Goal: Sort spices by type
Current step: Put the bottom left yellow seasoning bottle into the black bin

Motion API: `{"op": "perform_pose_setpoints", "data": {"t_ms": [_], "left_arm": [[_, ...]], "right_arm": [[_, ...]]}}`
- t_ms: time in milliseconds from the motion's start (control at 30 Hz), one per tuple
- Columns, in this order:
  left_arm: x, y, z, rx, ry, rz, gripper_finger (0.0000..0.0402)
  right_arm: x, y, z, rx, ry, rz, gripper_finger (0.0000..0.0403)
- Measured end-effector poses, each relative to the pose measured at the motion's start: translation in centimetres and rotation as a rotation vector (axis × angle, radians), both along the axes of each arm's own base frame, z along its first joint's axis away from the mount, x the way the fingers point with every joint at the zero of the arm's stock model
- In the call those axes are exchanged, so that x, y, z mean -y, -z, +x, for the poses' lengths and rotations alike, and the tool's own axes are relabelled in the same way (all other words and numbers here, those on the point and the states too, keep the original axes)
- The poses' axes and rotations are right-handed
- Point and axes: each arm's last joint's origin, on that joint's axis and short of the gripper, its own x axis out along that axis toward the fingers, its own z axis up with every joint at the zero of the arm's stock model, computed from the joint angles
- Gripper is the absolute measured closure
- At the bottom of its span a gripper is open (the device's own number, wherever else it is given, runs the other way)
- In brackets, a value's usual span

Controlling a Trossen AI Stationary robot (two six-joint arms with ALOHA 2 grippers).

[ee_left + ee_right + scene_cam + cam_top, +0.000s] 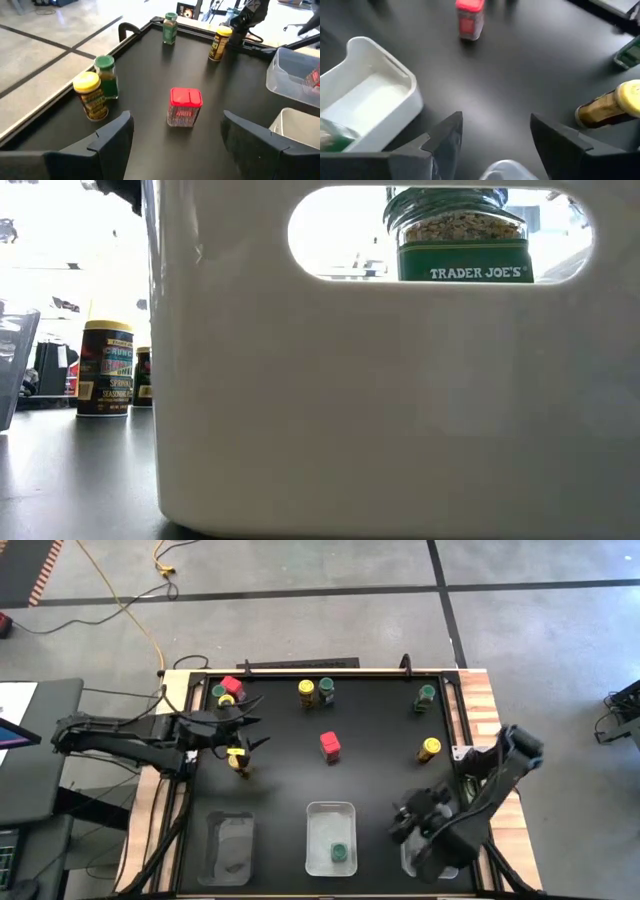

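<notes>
High view: middle tray is my landmark. One green-lid jar sits inside it. Red-lid jar stands just beyond the tray, mid-mat. Yellow+green pair further back; another green and a yellow off to the tray's right-rear. Left gripper hovers well left of the tray, clear of a red/green/yellow cluster at the mat's left rear. Right gripper is just right of the tray.

Low view: tray wall fills the frame; green jar visible thru the handle slot. Not much else.

Left wrist: fingers spread apart, nothing btwn them, red jar ahead.

Right wrist: fingers parted, empty, tray to one side, yellow jar standing nearby.

Risk: the upright yellow jar could topple if a finger nudges it off-centre. Left gripper is high above the table, clear of the jars.
</notes>
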Motion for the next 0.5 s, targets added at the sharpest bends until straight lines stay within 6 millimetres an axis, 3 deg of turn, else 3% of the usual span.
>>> {"op": "perform_pose_setpoints", "data": {"t_ms": [233,500], "left_arm": [[-0.9,-2.6,1.5,-0.081,-0.106,-0.113,0.0121],[-1.9,-3.7,1.6,-0.274,-0.502,-0.492,0.0121]], "right_arm": [[4.3,0.9,-5.6,0.081,-0.011,0.002,0.0143],[7.9,1.8,-8.1,0.091,-0.001,0.013,0.0143]]}}
